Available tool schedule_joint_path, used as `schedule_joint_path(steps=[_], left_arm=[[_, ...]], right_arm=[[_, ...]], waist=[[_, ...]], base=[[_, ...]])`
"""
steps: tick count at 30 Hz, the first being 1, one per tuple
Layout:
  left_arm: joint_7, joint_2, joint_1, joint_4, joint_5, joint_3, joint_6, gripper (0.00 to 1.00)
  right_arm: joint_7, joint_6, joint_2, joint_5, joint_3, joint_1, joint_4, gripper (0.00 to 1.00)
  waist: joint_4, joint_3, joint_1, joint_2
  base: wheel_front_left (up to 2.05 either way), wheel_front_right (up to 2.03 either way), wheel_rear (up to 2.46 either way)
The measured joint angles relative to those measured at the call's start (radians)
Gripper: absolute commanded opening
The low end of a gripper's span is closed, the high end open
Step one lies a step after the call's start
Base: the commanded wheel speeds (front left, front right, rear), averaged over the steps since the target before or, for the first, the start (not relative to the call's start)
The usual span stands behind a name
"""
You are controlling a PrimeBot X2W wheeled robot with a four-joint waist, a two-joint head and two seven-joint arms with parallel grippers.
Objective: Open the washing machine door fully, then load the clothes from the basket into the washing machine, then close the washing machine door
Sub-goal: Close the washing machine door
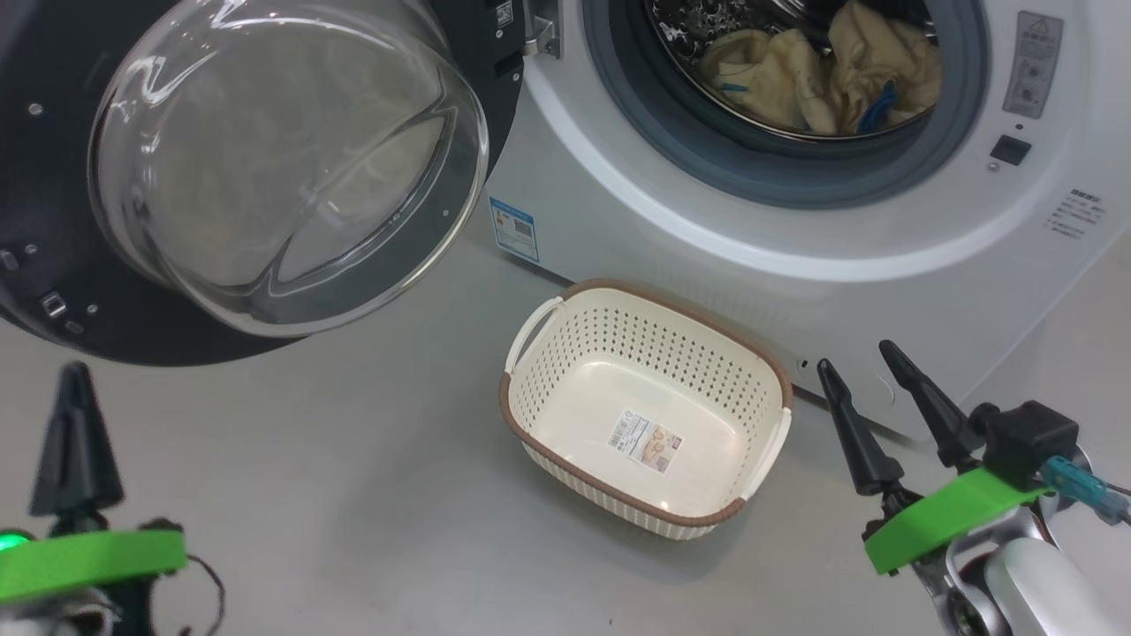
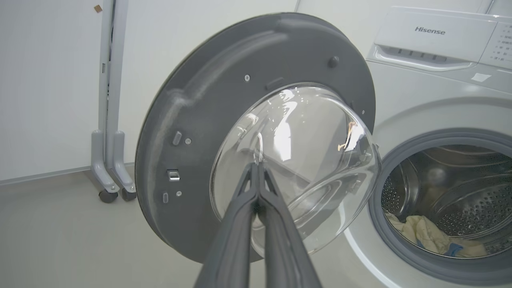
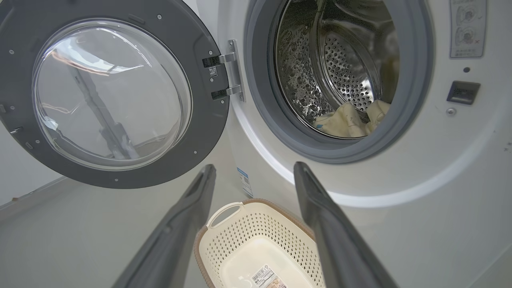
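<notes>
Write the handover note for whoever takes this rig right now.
The left gripper: fingers shut, holding nothing, pointed at the washing machine door.
The right gripper: fingers open, empty, beside the basket.
The door is swung wide open. The clothes lie inside the washing machine; the basket sits empty in front of it.
Done: opening, loading. Left: close the door.

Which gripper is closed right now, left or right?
The left gripper: its two fingers are pressed together, pointing at the washing machine door. The right gripper has its fingers clearly apart.
</notes>
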Motion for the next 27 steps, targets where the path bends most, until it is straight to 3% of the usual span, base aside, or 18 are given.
schedule_joint_path(steps=[7,13,19,23,27], left_arm=[[0.000,0.206,-0.182,-0.043,-0.217,0.076,0.000,0.00],[0.011,0.408,-0.390,0.087,-0.433,0.082,0.000,0.00],[0.100,0.505,-0.614,0.316,-0.677,0.070,0.000,0.00],[0.226,0.579,-0.739,0.489,-0.773,0.002,0.000,0.00],[0.362,0.613,-0.803,0.599,-0.829,-0.056,0.001,0.00]], right_arm=[[0.000,0.000,0.000,0.000,-0.002,-0.002,-0.003,1.00],[0.000,0.000,0.001,-0.002,-0.002,-0.009,-0.005,1.00],[0.000,0.000,-0.002,-0.009,0.001,-0.059,-0.007,1.00],[0.000,0.000,-0.012,-0.010,0.006,-0.089,-0.013,1.00],[0.000,0.000,-0.017,-0.011,0.015,-0.093,-0.015,1.00]], waist=[[-0.004,0.042,0.0000,0.0000],[-0.013,0.089,0.0000,0.0000],[-0.026,0.145,0.0000,0.0000],[-0.042,0.187,0.0000,0.0000],[-0.058,0.212,0.0000,0.0000]], base=[[0.00,0.00,0.00],[0.00,0.00,0.00],[0.00,0.00,0.00],[0.00,0.00,0.00],[0.00,0.00,0.00]])
